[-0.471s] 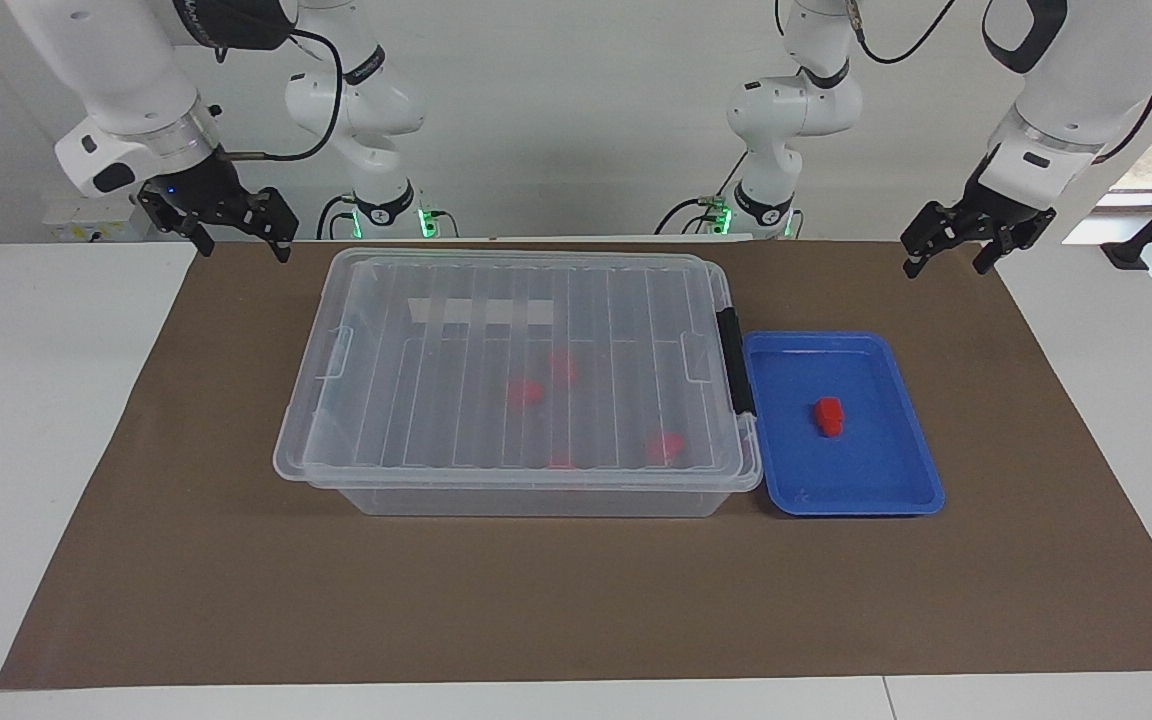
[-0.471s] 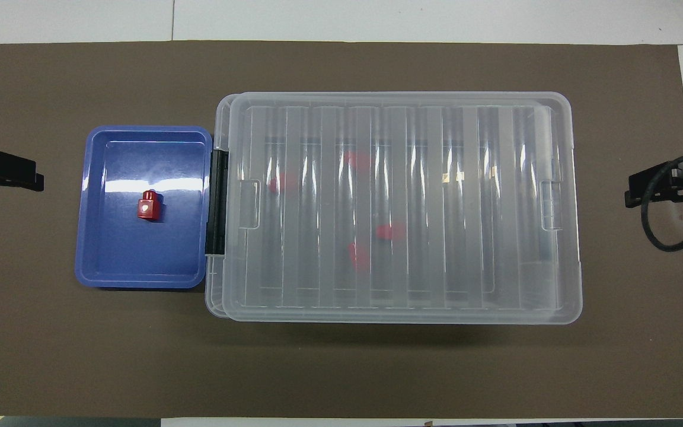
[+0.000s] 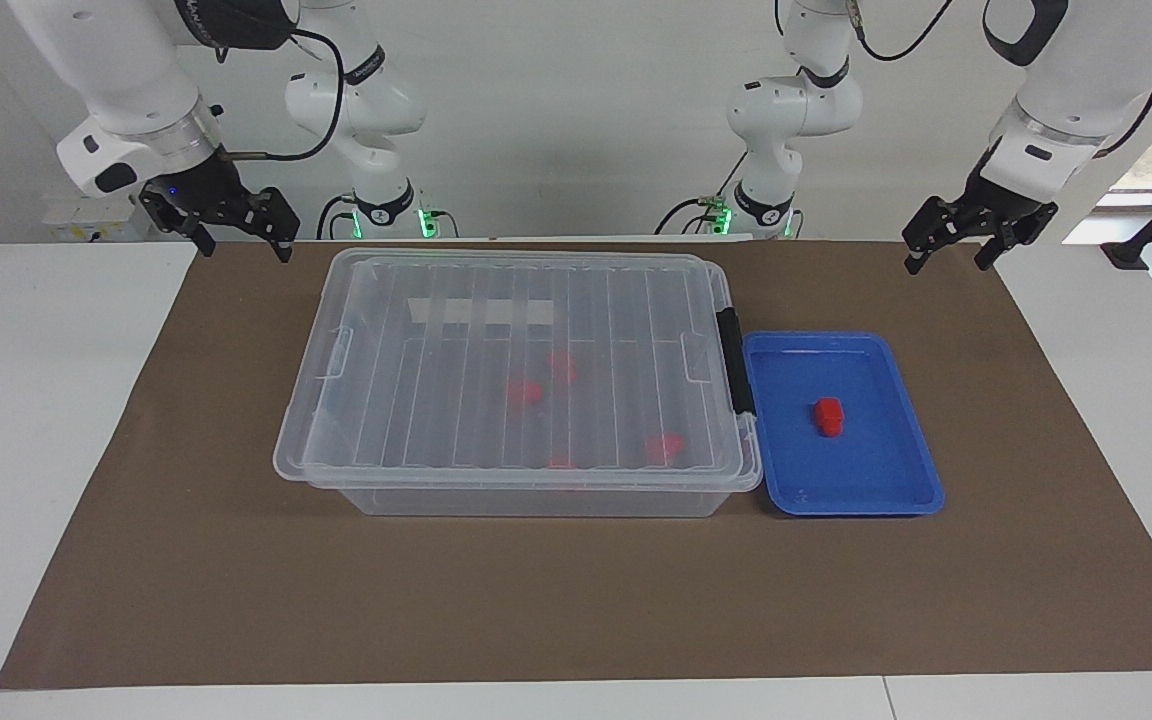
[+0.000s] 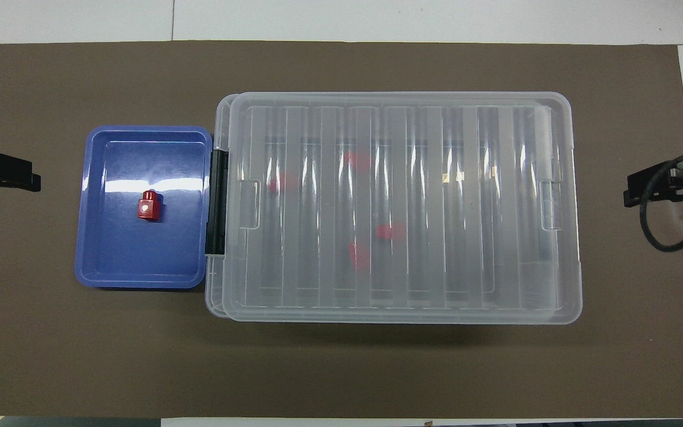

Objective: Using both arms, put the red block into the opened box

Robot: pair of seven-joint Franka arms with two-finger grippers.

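Brown mat (image 3: 186,560): red block (image 3: 828,416) in blue tray (image 3: 921,465), box (image 3: 526,375) lidded.

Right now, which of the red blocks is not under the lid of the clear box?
The red block lying in the blue tray, beside the box's black latch. The other red blocks show only dimly through the closed lid.

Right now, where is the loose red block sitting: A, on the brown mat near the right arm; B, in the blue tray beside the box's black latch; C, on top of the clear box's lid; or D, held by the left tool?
B: the red block lies in the blue tray that sits against the latch end of the box, whose lid is on.
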